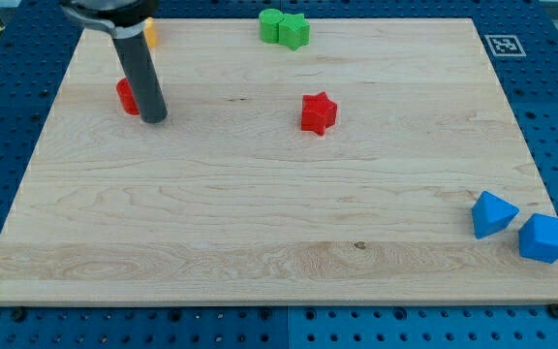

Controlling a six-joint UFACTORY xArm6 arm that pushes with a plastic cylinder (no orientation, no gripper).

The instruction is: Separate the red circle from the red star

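Observation:
The red circle (126, 95) lies near the view's upper left of the wooden board, partly hidden by my rod. My tip (154, 119) rests on the board just to the right of the red circle, touching or nearly touching it. The red star (318, 112) lies near the board's middle top, well apart to the right of the red circle and my tip.
Two green blocks (284, 27) sit together at the top edge. An orange-yellow block (149, 33) shows behind the rod at the top left. Two blue blocks (493, 213) (543, 237) lie at the lower right corner. The board (260, 223) ends on a blue pegboard.

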